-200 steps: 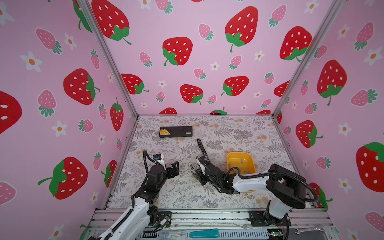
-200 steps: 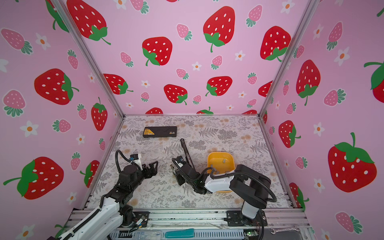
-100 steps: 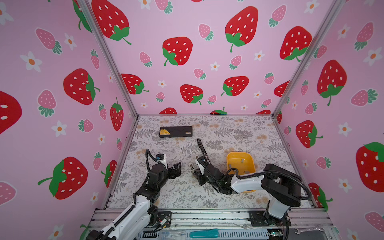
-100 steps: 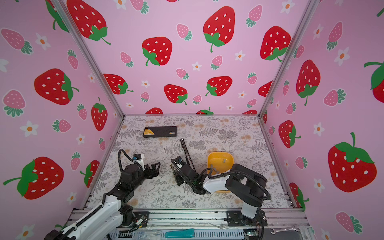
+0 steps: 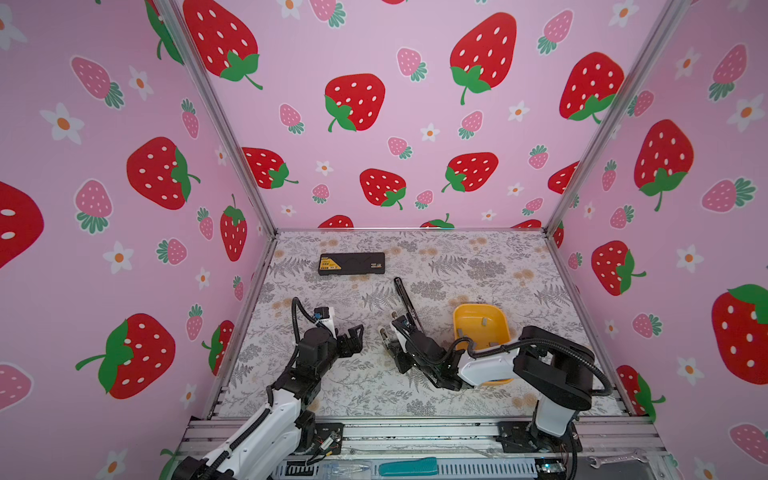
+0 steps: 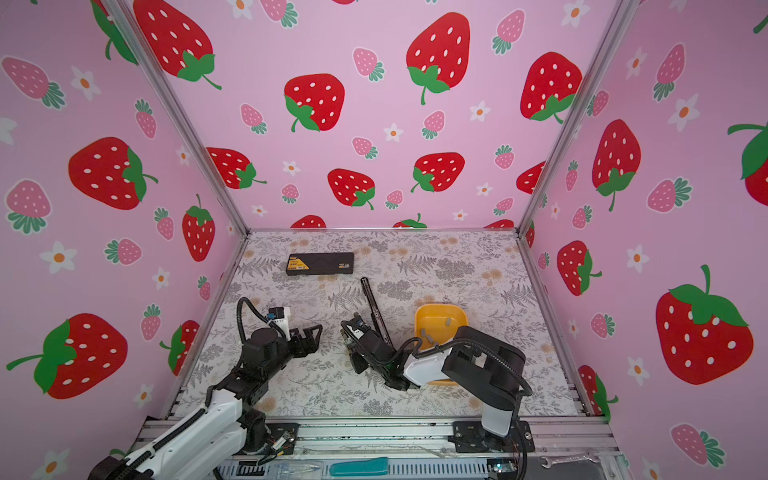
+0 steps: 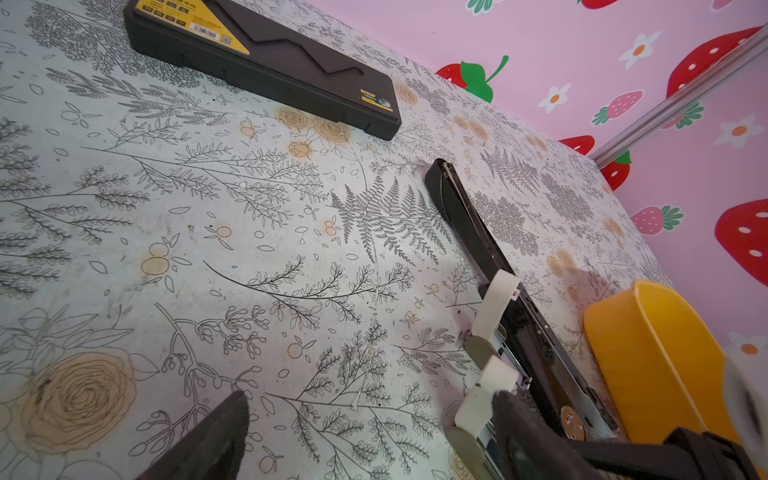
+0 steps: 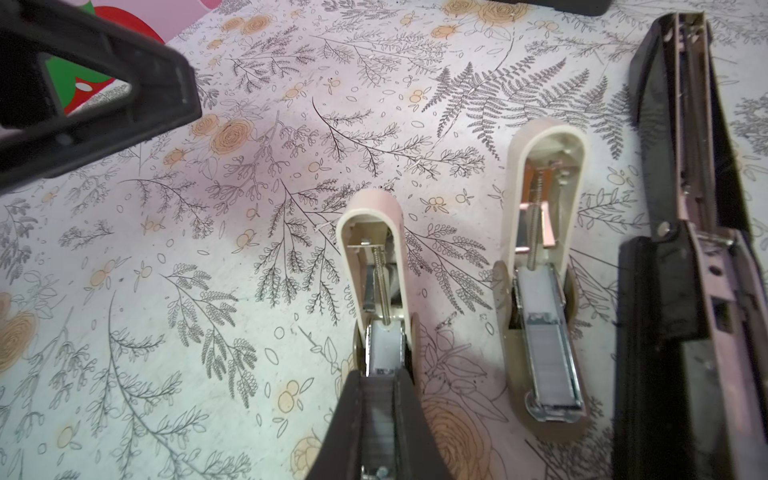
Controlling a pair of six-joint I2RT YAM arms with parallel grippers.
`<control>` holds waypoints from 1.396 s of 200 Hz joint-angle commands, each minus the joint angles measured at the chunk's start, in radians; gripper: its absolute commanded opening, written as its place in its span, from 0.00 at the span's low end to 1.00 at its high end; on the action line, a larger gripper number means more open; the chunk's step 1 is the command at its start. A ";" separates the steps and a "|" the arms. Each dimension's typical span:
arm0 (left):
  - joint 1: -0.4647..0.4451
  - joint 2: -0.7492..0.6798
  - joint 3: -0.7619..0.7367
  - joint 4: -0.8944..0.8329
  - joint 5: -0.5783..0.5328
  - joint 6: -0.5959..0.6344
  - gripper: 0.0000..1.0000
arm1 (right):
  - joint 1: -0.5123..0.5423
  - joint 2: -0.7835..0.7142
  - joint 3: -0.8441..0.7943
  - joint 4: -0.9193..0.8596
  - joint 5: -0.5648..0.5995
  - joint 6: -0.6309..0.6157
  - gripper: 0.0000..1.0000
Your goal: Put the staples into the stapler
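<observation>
Right gripper [image 8: 376, 380] down low over the flowery table [image 5: 478, 266], pinched tight on a small grey strip of staples [image 8: 374, 422]. Strip end right at the open tray of a small white stapler [image 8: 372, 253], white lid swung up and away from the black fingers [image 8: 345, 436]. In the tray yet or only touching it: cannot tell, with part of the tray hidden by those fingers. Just beside it, a second white stapler [image 8: 546, 199], lid up too, with a grey strip [image 8: 548, 353] lying flat in its tray. Next to that one, a long black stapler [image 8: 685, 187], opened out flat, one end pointing toward the back wall in both top views. Left gripper [image 5: 358, 340] spread wide with nothing in it, near the white staplers but apart from them, pointing toward the right gripper. Behind the right arm, a yellow tub [image 5: 469, 316] on the table, close to the black stapler, with a few loose staples [image 5: 484, 321] on its floor. Far back by the wall, a flat black case [image 5: 351, 264] with a yellow label, well apart from everything else.
</observation>
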 commanded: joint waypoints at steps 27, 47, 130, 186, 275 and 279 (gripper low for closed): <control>-0.007 0.005 0.011 0.022 0.010 0.009 0.93 | 0.025 0.012 0.033 0.021 0.013 0.006 0.05; -0.006 0.005 0.010 0.021 0.009 0.009 0.93 | 0.027 0.019 0.040 0.017 0.025 0.006 0.05; -0.011 0.009 0.011 0.021 0.009 0.009 0.93 | 0.026 0.049 0.072 -0.030 0.054 -0.003 0.05; -0.013 0.012 0.012 0.021 0.007 0.009 0.93 | 0.025 0.046 0.073 -0.040 0.066 -0.008 0.05; -0.016 0.017 0.014 0.021 0.004 0.010 0.93 | 0.025 0.047 0.060 -0.043 0.078 -0.008 0.05; -0.016 0.017 0.014 0.022 0.004 0.010 0.93 | 0.024 0.048 0.060 -0.043 0.077 -0.008 0.05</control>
